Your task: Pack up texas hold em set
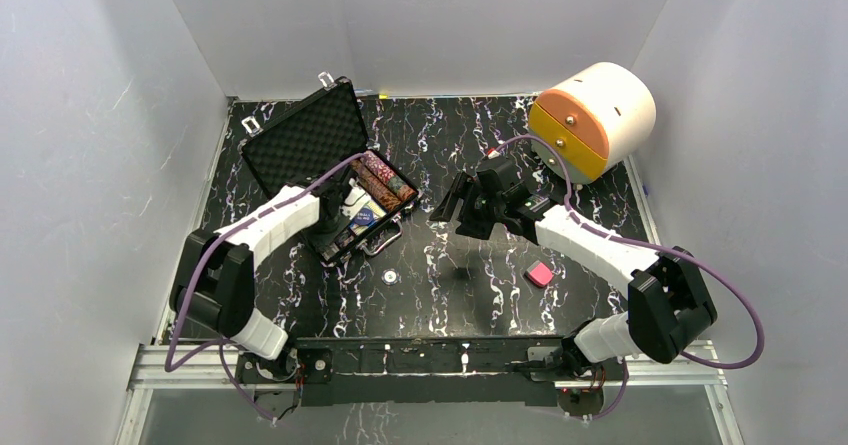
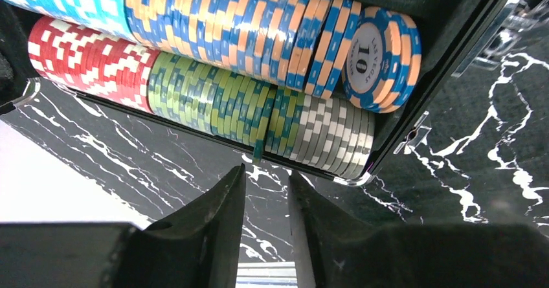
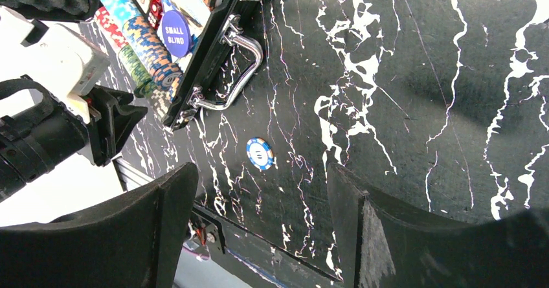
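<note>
The left gripper (image 2: 267, 171) hangs with its two dark, wedge-shaped fingers drawn almost together, a thin gap between them and nothing in it. Its tips sit just beside the near wall of the open case (image 1: 305, 140), which rests on the left half of the black, white-veined table (image 1: 440, 135). Right in front of the fingers lie the rows of chips (image 2: 213, 94), packed on edge with striped rims: red, green and grey in the nearest row, light blue and orange-and-blue behind. The end chip (image 2: 380, 58) faces out and reads "10"; its smaller print is too fine to make out. The case lid stands open, lined with black egg-crate foam.

The right gripper (image 3: 260, 167) hovers over the middle of the table with its fingers spread wide and empty. Below it a single blue-and-white chip (image 3: 260, 153) lies flat, apart from the case. Further out are the case's curved silver handle (image 3: 243, 68) and a round blue button (image 3: 175, 33) marked "SMALL BLIND".
</note>
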